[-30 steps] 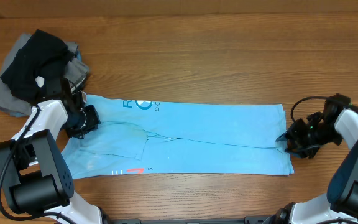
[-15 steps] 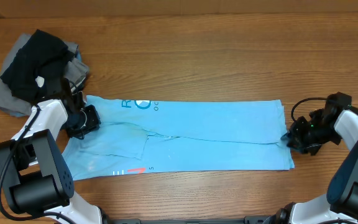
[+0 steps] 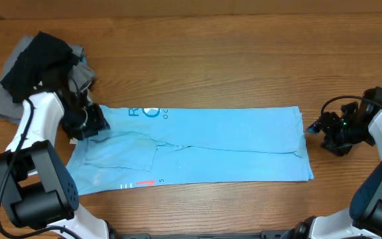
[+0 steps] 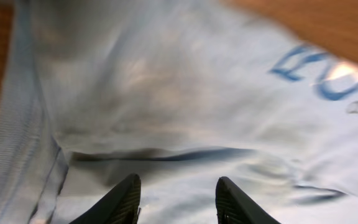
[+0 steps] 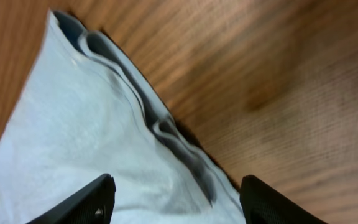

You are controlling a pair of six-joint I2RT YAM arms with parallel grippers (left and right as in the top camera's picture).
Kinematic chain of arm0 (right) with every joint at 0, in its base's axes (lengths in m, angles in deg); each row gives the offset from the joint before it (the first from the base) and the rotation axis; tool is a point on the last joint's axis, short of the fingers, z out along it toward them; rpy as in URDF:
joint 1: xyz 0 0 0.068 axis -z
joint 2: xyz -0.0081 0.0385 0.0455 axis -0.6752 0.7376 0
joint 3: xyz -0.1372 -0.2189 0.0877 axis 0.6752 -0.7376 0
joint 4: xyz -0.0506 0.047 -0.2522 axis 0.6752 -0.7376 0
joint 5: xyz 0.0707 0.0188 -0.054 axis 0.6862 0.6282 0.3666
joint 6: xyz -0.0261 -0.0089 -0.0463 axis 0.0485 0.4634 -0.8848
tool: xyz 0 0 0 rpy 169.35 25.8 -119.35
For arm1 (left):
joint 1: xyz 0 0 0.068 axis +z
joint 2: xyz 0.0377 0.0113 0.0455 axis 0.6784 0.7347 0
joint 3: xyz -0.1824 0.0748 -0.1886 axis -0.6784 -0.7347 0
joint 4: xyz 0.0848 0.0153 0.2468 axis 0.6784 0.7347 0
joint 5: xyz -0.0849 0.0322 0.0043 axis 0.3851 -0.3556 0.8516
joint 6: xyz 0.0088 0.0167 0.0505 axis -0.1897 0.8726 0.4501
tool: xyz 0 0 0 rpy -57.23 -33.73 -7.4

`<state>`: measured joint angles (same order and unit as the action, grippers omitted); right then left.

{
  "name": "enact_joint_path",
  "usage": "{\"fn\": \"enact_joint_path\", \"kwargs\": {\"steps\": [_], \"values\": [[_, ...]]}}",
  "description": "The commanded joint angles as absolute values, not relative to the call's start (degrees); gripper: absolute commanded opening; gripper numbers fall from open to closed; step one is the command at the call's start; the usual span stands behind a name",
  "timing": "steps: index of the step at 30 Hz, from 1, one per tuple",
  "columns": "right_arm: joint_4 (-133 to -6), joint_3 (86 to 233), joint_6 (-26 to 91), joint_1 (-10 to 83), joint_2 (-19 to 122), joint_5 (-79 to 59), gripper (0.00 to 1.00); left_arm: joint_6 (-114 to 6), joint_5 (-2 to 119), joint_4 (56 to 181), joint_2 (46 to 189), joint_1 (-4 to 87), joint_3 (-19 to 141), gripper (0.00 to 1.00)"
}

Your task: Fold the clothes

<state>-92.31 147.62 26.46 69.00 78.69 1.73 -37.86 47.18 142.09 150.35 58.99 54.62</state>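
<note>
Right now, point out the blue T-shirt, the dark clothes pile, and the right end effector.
blue T-shirt [image 3: 231,143], overhead, middle panel
dark clothes pile [image 3: 35,60], overhead, black top garment
right end effector [image 5: 176,183], right wrist, between fingertips

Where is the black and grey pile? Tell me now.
Overhead view: the black and grey pile sits at the table's far left corner, beyond the left gripper and the blue T-shirt's left end.

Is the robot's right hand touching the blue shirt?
Cannot tell. Overhead, the right hand sits close by the edge of the blue shirt; its wrist view shows open fingers, nothing pinched, contact unclear.
</note>
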Motion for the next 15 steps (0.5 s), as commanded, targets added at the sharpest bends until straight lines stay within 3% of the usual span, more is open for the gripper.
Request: {"fn": "enact_joint_path", "kwargs": {"steps": [1,7,10,15], "values": [[-90.5,148.7,20.7,69.2,78.8,3.6,0.68,-35.3,50.0,145.1,148.6,59.4,60.4,0.45],[-89.6,148.7,10.7,69.7,79.5,12.3,0.74,-35.3,50.0,148.6,148.6,59.4,65.2,0.47],[-90.1,148.8,12.8,71.3,79.5,10.5,0.86,-35.3,50.0,148.5,148.6,59.4,65.5,0.49],[-95.3,148.8,13.8,72.8,79.5,11.8,0.80,-32.9,51.7,149.0,148.6,59.4,65.5,0.45]]}}
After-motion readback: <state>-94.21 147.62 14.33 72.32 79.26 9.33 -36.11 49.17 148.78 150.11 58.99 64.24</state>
